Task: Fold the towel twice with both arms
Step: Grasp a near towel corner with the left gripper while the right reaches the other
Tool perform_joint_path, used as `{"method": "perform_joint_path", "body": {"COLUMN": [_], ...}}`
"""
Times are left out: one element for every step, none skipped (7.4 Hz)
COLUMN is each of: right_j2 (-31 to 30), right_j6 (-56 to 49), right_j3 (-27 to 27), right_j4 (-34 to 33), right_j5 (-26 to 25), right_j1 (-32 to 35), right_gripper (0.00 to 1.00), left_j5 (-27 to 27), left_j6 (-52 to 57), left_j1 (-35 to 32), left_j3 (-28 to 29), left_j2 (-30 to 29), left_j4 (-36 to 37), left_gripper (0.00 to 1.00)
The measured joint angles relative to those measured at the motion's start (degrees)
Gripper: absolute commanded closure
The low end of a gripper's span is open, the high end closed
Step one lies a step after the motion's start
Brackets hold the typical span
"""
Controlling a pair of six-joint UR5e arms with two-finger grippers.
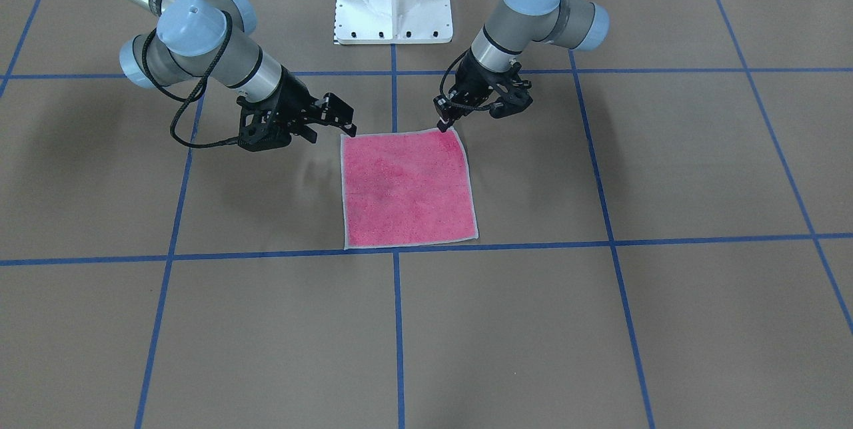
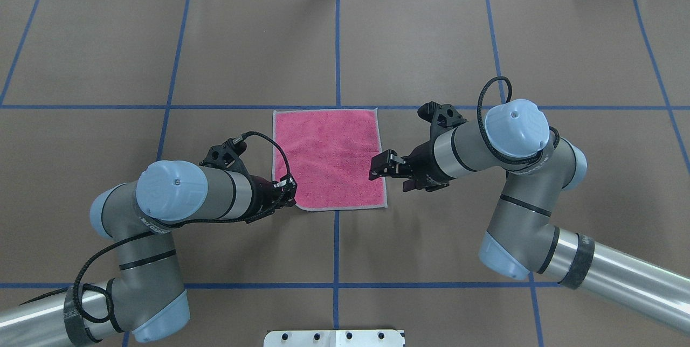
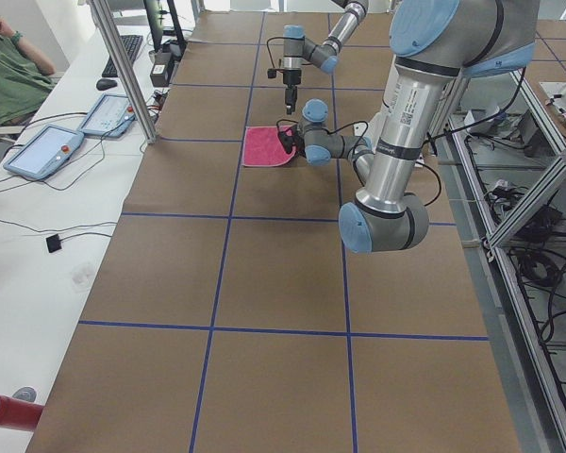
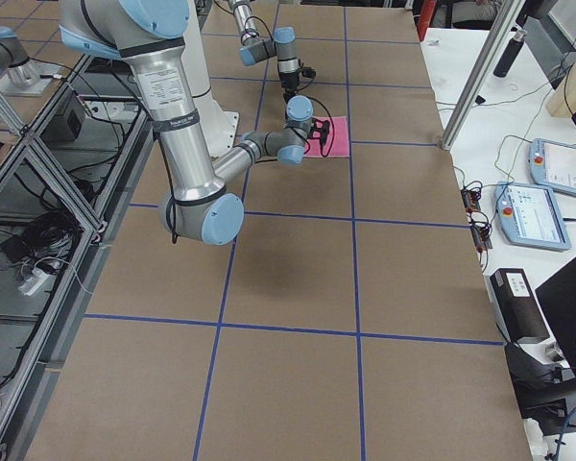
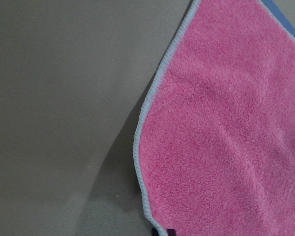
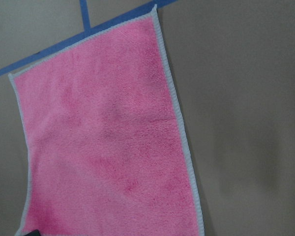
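1. The towel (image 1: pixel 406 189) lies on the bench (image 1: pixel 666 169) with one corner lifted in the left fingers, pink face up, with its pale edge showing all round. The edge farthest from the robot runs along a blue tape line (image 1: pixel 533 244).
2. The left arm (image 1: pixel 533 9) reaches down to the towel's robot-side corner on its own side. One of the left fingers (image 1: pixel 442 121) has its tip right at that corner. They are shut on it.
3. The right arm (image 1: pixel 200 42) holds the right fingers (image 1: pixel 341 117) spread apart and empty, raised just beside the other robot-side corner.
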Motion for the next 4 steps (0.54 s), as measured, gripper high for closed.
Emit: {"method": "perform_joint_path", "body": {"right_j2": [0.0,0.04,0.14,0.29], "right_j6": [-0.04,-0.06,-0.11,-0.18], "right_j3": [-0.14,-0.42,-0.99,-1.68], "right_j4": [0.04,0.05,0.1,0.19], "right_j5": [-1.51,-3.16,-4.2,-4.62], "right_j1": [-1.28,-2.52,-3.32,-3.72], "right_gripper": [0.23,0.23,0.23,0.23], "left_j5": [0.0,0.01,-0.01,-0.02], "left_j6": [0.0,0.0,0.0,0.0], "left_j1": [0.02,0.03,0.03,0.02], "left_j3": [-0.01,-0.01,-0.01,-0.01], "left_j2": [-0.01,-0.04,-0.05,-0.03], "left_j4": [-0.01,-0.01,-0.01,-0.01], "left_gripper": [1.0,1.0,1.0,1.0]}}
